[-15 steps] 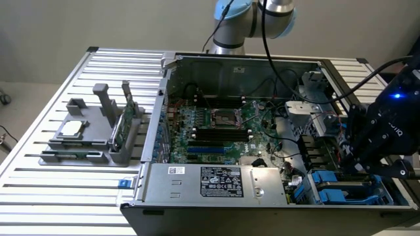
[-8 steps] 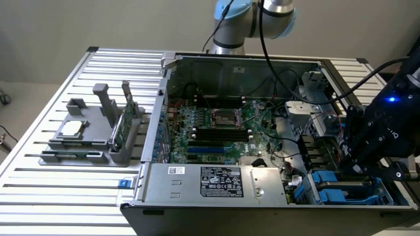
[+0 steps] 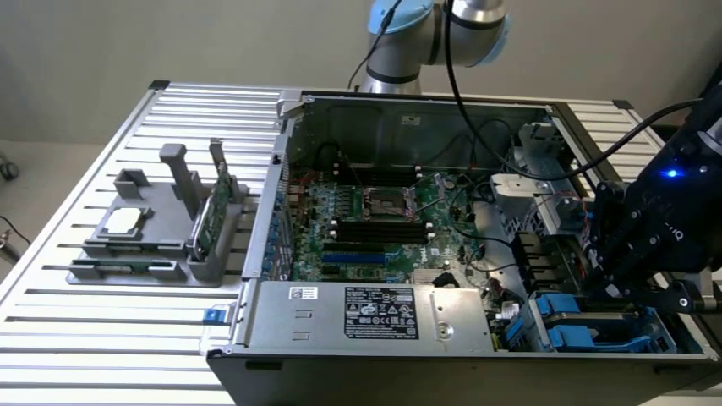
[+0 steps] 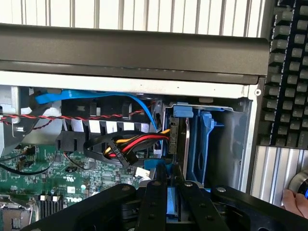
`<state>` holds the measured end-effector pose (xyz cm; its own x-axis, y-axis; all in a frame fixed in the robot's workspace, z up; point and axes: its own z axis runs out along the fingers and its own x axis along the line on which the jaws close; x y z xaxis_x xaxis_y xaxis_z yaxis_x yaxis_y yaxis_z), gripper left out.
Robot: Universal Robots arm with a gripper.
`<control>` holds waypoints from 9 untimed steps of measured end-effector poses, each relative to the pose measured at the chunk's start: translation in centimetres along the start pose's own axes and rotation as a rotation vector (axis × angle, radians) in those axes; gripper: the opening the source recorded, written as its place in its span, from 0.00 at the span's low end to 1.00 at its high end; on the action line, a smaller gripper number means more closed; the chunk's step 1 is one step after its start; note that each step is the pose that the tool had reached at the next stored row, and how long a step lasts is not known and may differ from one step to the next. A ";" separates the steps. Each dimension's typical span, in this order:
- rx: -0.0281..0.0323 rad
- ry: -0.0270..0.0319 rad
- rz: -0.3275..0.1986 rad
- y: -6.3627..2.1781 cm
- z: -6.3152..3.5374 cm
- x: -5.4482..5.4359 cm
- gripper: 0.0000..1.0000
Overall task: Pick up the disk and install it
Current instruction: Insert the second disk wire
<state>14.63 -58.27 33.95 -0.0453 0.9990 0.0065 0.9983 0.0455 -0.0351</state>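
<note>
My black gripper [image 3: 634, 288] hangs low over the drive bay [image 3: 587, 326] at the front corner of the open computer case, on the exterior view's right. In the wrist view its two fingers [image 4: 154, 192] stand close together, and the gripper [image 4: 167, 171] is nearly shut and empty above a narrow blue strip, part of the drive bay. The disk's metal face and label are hidden. Just beyond the fingertips, an upright grey drive edge with a blue tab [image 4: 182, 111] sits in the bay, next to a blue plastic carrier [image 4: 203, 144].
Bundled power cables [image 4: 126, 147] and a blue data cable [image 4: 77, 96] run beside the bay. The motherboard [image 3: 373, 211] and power supply [image 3: 373, 311] fill the case. A grey holder [image 3: 141, 254] with a silver chip [image 3: 124, 222] and green card [image 3: 215, 211] stands on the exterior view's left. A keyboard [image 4: 288, 72] and a fingertip [image 4: 291, 200] lie outside the case.
</note>
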 end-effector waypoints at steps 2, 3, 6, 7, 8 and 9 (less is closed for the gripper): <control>-0.0002 0.0017 0.000 0.00 0.00 0.0 0.16; -0.0002 0.0025 0.000 0.00 0.01 0.0 0.16; -0.0004 0.0062 0.000 0.00 0.03 -0.1 0.16; -0.0005 0.0078 0.000 0.00 0.03 -0.1 0.16; -0.0006 0.0095 0.000 0.00 0.04 -0.2 0.16; -0.0006 0.0111 0.000 0.02 0.04 -0.2 0.16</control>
<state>14.66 -58.45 33.91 -0.0452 0.9988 0.0176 0.9984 0.0457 -0.0346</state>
